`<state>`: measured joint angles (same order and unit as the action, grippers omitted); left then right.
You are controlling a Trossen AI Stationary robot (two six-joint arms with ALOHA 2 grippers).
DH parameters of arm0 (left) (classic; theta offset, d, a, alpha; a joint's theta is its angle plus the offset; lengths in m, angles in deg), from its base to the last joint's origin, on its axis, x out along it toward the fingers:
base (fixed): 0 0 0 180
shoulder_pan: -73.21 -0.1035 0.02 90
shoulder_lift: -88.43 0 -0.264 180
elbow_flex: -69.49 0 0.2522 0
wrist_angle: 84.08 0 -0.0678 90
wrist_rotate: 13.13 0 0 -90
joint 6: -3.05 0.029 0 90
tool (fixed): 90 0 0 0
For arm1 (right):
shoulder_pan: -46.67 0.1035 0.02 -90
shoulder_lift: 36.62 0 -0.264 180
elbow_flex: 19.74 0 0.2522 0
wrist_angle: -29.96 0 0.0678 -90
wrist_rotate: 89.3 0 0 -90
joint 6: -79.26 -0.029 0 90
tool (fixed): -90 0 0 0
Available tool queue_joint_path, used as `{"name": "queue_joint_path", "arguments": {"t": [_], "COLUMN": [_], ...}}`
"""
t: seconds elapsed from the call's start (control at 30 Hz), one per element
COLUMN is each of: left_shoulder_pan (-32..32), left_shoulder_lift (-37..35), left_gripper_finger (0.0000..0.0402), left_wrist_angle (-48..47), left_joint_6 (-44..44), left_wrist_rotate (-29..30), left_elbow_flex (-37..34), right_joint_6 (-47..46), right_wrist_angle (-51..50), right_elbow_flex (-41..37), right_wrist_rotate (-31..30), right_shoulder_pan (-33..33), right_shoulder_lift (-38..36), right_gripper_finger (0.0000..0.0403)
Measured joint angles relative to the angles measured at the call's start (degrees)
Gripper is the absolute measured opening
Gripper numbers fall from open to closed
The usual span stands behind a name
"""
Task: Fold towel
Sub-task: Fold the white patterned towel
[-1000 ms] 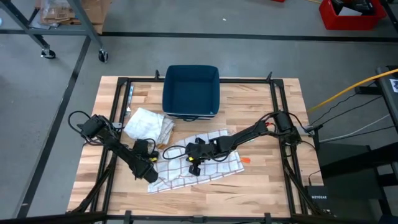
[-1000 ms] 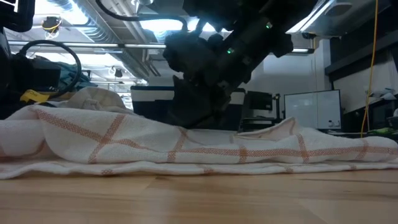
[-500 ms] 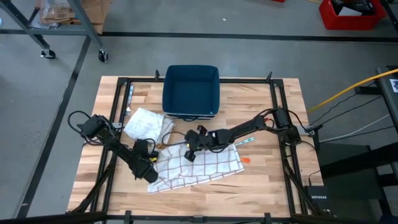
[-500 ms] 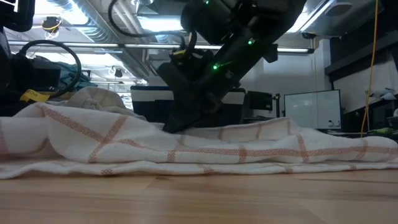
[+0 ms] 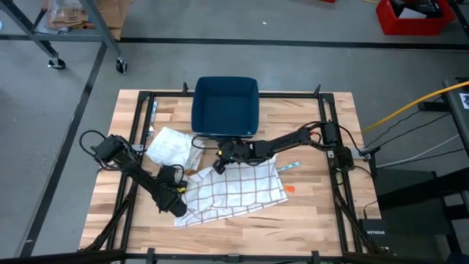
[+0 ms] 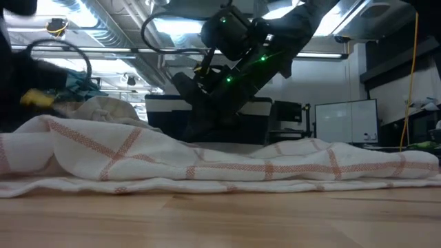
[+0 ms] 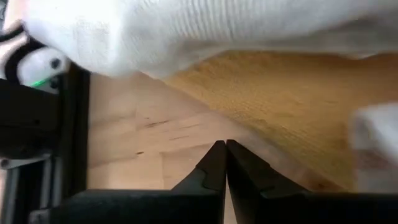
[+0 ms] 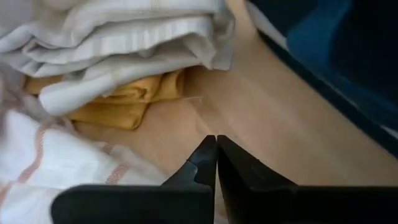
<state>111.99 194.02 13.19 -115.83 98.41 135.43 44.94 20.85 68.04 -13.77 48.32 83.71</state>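
A white towel [image 5: 238, 189] with red checks lies spread on the wooden table, near the front middle; the low view shows it as a low rumpled band [image 6: 207, 162]. My left gripper [image 5: 178, 199] is shut at the near side of the white and yellow cloth pile, its tips [image 7: 225, 146] over bare wood with the cloth [image 7: 186, 31] beyond them. My right gripper [image 5: 218, 165] is shut at the towel's far left corner, its tips [image 8: 216, 142] over bare wood and the checked cloth [image 8: 43, 174] beside them. My right gripper stands with shut fingers slanting down at the towel's far left corner [image 8: 121, 177]. No cloth shows between the tips, and I cannot tell whether the fingers touch the towel.
A pile of white and yellow cloths [image 5: 174, 145] lies just left of my right gripper. A dark blue bin [image 5: 225, 110] stands at the far middle. A small orange thing [image 5: 290, 188] lies at the towel's right edge. Bare wood shows at the right and front.
My right gripper has gone from the towel's middle toward the table's far edge and a little left, rolling as it went, and now stands at the far left corner. The towel's far part, rumpled before, lies flatter and more spread out.
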Motion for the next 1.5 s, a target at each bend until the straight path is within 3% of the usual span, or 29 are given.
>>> {"name": "queue_joint_path", "arguments": {"t": [0.3,0.5,0.73,0.9,1.1,1.33,1.5], "left_shoulder_pan": [0.8,0.7,2.8,6.2,9.6,11.1,9.7], "left_shoulder_lift": [-10.2,-15.7,-18.7,-18.7,-16.7,-12.5,-9.7], "left_gripper_finger": [0.0004,0.0004,0.0004,0.0004,0.0004,0.0004,0.0004], "left_wrist_angle": [-16.2,-20.0,1.0,18.5,26.3,35.8,36.4], "left_joint_6": [-3.2,1.2,19.8,30.6,29.4,28.7,29.1], "left_wrist_rotate": [2.5,2.6,-0.8,-3.5,-3.3,-3.0,-1.4], "left_elbow_flex": [5.5,5.5,5.5,5.5,5.5,5.5,5.5], "right_joint_6": [3.3,10.4,11.7,8.0,1.3,-3.3,-7.3], "right_wrist_angle": [0.0,-0.3,-2.8,-13.8,-26.2,-31.2,-37.5], "right_elbow_flex": [0.6,5.5,7.9,7.9,7.9,7.9,7.9], "right_wrist_rotate": [4.1,5.0,5.1,5.1,5.4,6.5,3.4], "right_shoulder_pan": [1.5,4.9,9.1,12.3,16.9,22.1,24.2], "right_shoulder_lift": [-0.5,-0.7,-0.8,-0.8,-0.8,-1.1,-1.2], "right_gripper_finger": [0.0017,0.0017,0.0017,0.0017,0.0017,0.0004,0.0008]}}
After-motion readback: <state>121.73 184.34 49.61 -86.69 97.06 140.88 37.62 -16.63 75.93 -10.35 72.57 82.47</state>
